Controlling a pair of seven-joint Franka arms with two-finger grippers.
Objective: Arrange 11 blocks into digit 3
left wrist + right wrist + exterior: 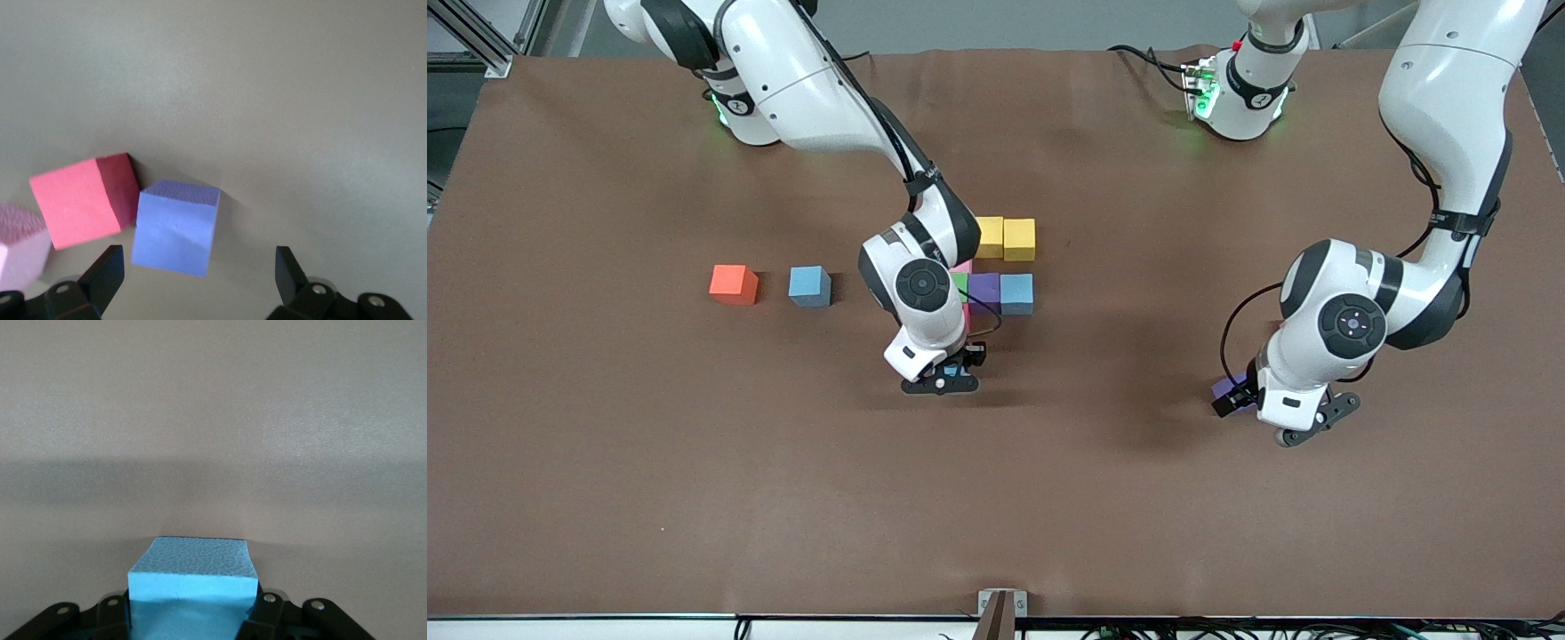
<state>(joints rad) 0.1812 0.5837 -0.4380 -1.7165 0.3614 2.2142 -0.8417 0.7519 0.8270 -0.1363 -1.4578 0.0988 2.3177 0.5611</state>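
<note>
Right wrist view shows the right gripper [193,617] clamped on a light blue cube [192,577], which could nudge the laid cubes; the left gripper [200,280] gapes above a purple cube [175,227]

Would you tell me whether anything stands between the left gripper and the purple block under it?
Nothing visible does. The open left gripper hangs over the purple block, which lies below the gap between its fingers. A red block touches the purple one at one corner, outside the fingers.
</note>
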